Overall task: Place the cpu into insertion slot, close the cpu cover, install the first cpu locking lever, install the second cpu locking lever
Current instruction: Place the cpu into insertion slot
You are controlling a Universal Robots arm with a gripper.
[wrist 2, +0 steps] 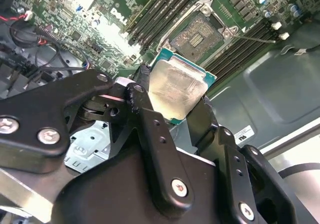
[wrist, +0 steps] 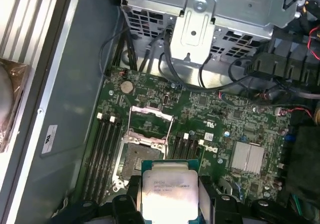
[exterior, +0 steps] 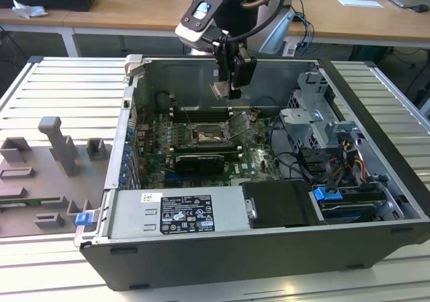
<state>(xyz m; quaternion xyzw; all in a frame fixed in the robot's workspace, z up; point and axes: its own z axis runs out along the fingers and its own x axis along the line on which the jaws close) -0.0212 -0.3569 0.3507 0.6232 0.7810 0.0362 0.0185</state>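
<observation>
Second wrist view gives the best look at the grip: the cpu point(wrist 2: 177, 87) is held by two opposite edges between the black fingers point(wrist 2: 145, 99), and the jaws are closed only as far as the chip's width. Its silvery top faces the camera. I think this edge hold is chosen so that the underside stays free and the chip can be lowered flat.

The cpu hangs in the air over the board point(wrist 2: 75, 34), apart from the slot point(wrist 2: 197, 34) and not yet in it. In the first wrist view the cpu point(wrist: 167, 189) is near the slot point(wrist: 137, 159), and the cover point(wrist: 150, 112) stands lifted on its hinge, so the socket is open to receive the chip.

In the exterior view the cpu point(exterior: 220, 89) is above the board inside the open case point(exterior: 269, 248), toward its back wall, while the slot point(exterior: 205, 135) lies lower, about in the middle of the board. The case lies on its side on the desk point(exterior: 60, 80), so the board faces up to the arm.
</observation>
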